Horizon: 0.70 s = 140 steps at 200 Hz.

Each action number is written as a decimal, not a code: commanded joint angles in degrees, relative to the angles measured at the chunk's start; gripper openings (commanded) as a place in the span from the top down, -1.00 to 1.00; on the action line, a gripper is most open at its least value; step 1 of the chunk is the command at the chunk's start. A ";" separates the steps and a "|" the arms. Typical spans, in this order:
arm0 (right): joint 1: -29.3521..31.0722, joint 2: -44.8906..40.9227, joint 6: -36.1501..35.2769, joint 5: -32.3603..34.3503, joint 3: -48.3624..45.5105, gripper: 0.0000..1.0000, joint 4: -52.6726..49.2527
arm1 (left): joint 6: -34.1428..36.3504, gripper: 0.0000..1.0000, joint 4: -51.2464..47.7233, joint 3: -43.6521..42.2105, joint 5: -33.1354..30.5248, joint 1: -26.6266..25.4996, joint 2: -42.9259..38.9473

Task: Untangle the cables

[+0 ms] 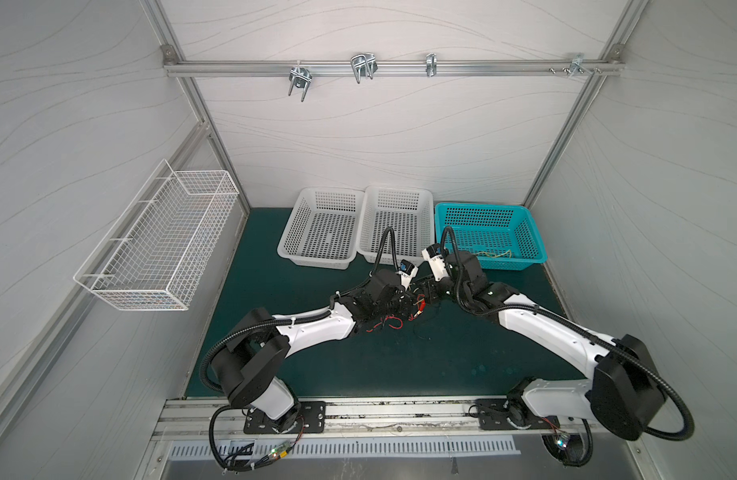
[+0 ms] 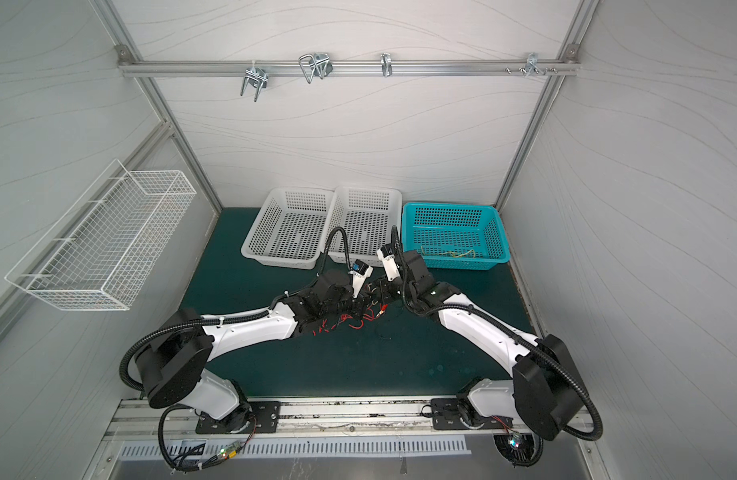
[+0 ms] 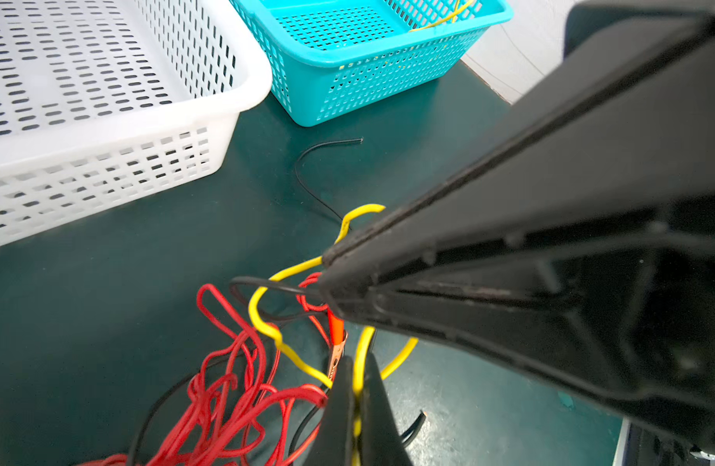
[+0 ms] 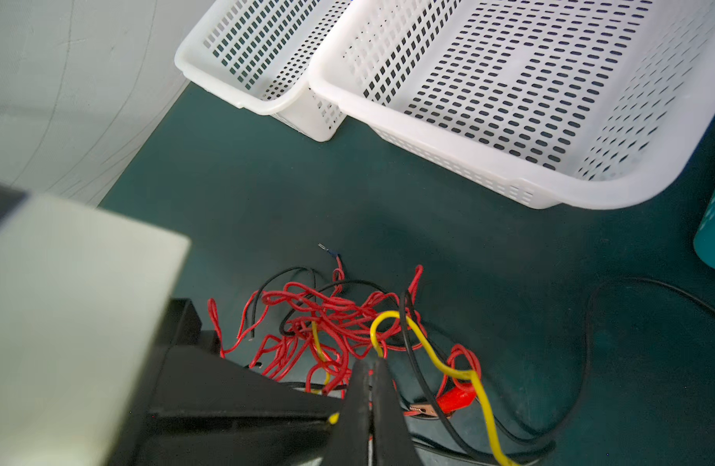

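Two arms: both reach to the middle of the dark green worktop (image 1: 275,270), tips nearly meeting over the tangle.
Cables: thin red, yellow and black wires (image 4: 331,318) lie in a loose knotted heap on the worktop, in front of the white perforated plastic baskets (image 4: 541,189); in both top views the heap sits half hidden under the wrists (image 1: 385,322).
Left gripper (image 3: 358,387): clenched on the thin yellow wire (image 3: 267,318), which runs straight up between its black fingers in the left wrist view.
Right gripper (image 4: 372,371): jaws close together and pinching the same yellow wire where it loops out of the heap, as far as the right wrist view shows.
Clip: a red-sleeved copper alligator clip (image 4: 448,403) lies just beside the right gripper, with a red loop around it.
Black wire: one long strand (image 4: 585,322) trails away across the worktop toward the turquoise perforated plastic basket (image 1: 489,232), where another yellow wire (image 1: 493,254) already lies.
Handling: the wires look very light, limp and smooth-sheathed, so they will likely slide through a loose pinch and drag neighbours along.
Where to hold: probably on the bare yellow run between the two grippers, away from red crossings; the clip end may snag.
Risk: a quick pull could tighten the red knot rather than free the yellow strand.
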 commanded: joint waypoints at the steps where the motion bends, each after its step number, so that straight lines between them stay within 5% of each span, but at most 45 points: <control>1: -1.12 -3.27 0.04 5.46 -0.19 0.68 -1.70 | 0.77 1.00 1.24 1.07 -3.16 0.12 -1.09; 39: -4.71 -8.88 -1.94 4.58 -4.94 0.59 -1.88 | 2.75 1.00 -0.08 -0.26 -4.41 0.08 -3.29; 76: -5.28 -10.85 -5.85 2.73 -9.50 0.29 -1.52 | 4.02 1.00 -0.71 -0.57 -3.92 0.09 -4.85; 140: -5.19 -4.55 -1.55 -7.67 -15.96 0.06 17.12 | 4.06 1.00 -1.27 0.92 -2.19 0.21 -4.55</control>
